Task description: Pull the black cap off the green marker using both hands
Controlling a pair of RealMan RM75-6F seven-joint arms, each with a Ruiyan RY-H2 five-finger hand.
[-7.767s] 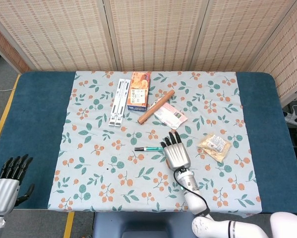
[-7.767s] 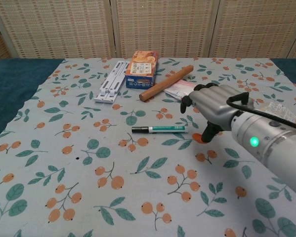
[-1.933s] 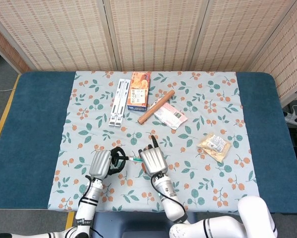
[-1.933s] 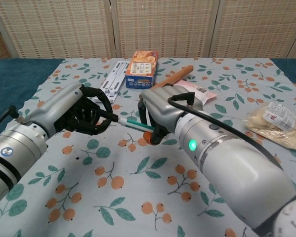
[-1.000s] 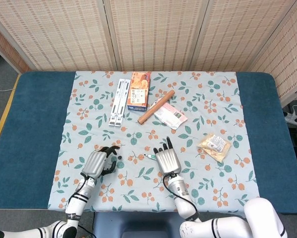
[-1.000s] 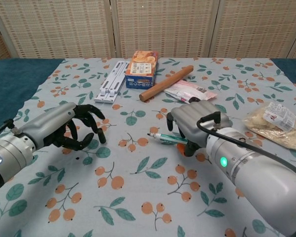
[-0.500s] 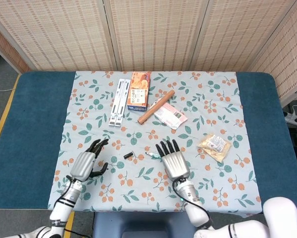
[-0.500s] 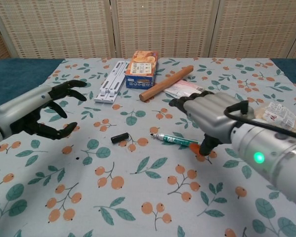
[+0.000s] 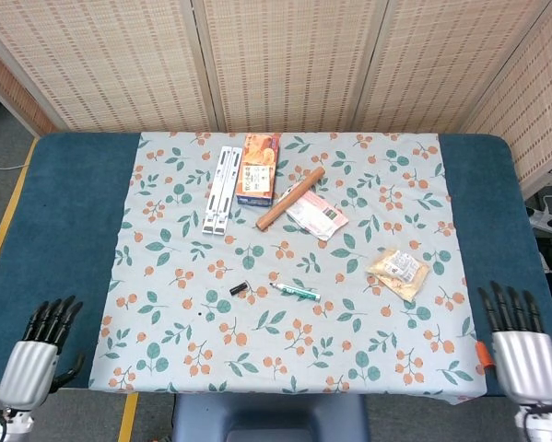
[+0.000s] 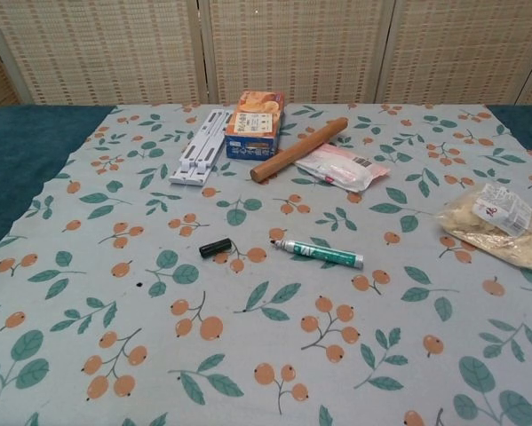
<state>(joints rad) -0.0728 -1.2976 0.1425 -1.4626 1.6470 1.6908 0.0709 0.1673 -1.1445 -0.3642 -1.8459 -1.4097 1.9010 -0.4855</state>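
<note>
The green marker (image 9: 295, 291) (image 10: 320, 253) lies uncapped on the floral cloth, its dark tip pointing left. The black cap (image 9: 239, 288) (image 10: 215, 248) lies apart from it, a short way to the left. My left hand (image 9: 38, 354) is at the bottom left corner of the head view, off the cloth, fingers spread and holding nothing. My right hand (image 9: 520, 343) is at the bottom right corner, also with fingers spread and holding nothing. Neither hand shows in the chest view.
At the back of the cloth lie a white folding stand (image 9: 221, 189), an orange box (image 9: 257, 168), a wooden rod (image 9: 289, 198) and a pink packet (image 9: 317, 214). A snack bag (image 9: 398, 272) lies to the right. Blue table (image 9: 68, 230) borders the cloth.
Both hands have drawn back from the middle of the cloth to the near corners. The marker and the cap stay where they were set down, apart.
</note>
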